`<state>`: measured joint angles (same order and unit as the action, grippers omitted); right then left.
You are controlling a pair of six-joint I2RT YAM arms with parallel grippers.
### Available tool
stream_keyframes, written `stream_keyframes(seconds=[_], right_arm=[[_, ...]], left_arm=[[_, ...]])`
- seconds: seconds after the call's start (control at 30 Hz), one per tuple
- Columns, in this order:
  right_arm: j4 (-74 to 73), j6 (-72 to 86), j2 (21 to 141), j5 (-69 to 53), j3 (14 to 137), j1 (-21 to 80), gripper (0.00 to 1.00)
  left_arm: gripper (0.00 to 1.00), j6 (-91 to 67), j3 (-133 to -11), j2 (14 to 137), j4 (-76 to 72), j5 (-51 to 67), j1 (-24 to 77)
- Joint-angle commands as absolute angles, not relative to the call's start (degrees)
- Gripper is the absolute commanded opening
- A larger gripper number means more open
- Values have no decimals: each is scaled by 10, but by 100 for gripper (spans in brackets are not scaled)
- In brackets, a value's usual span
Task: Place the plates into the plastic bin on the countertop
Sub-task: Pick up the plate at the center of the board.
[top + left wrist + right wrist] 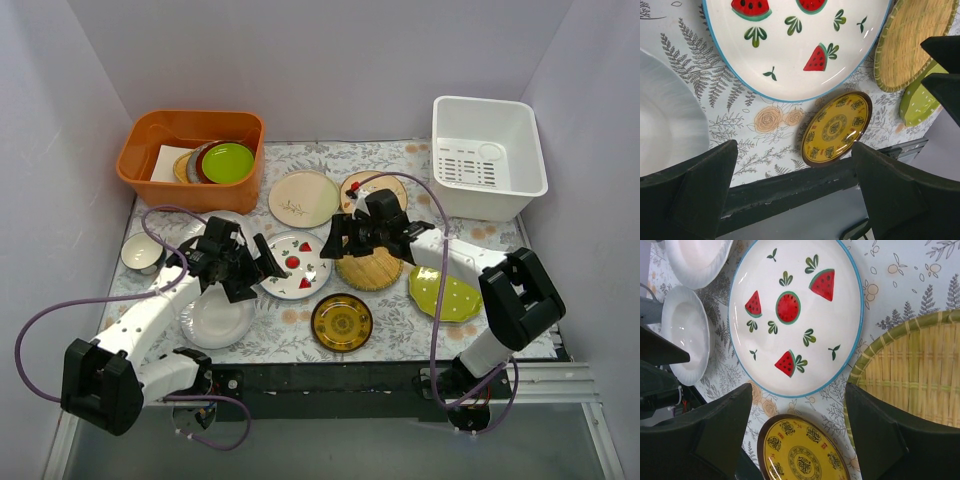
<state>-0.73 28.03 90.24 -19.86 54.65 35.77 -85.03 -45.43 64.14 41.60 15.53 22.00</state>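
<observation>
Watermelon plate (297,266) lies flat on the surface (395,315). Left gripper (262,268) and right gripper (330,245) flank it, fingers spread and empty, probably to lift its low rim toward the white bin (487,102).

- Orange tub (135,170), rounded, at the far left corner.
- Stack of plates (228,162) inside the tub at its right end, a plain lime-green one on top.
- White sheet (168,162) lying in the tub, left of the stack.
- Small white bowl (141,253) with a dark rim, upright, nearer than the tub at the left edge.
- Plain white walls (320,60) behind and on both sides.
</observation>
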Motion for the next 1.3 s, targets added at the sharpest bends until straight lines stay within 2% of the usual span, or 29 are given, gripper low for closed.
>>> stream_keyframes(seconds=[0.0,0.3,1.27], right_arm=[[39,258,927,-196,599,361,82],[28,232,1022,-202,691,361,76],[49,213,1143,-212,726,355,71]], left_arm=[[98,-880,-442,613,417,123,225],[98,-902,-440,652,399,107,225],[98,-896,-440,751,348,89,224]])
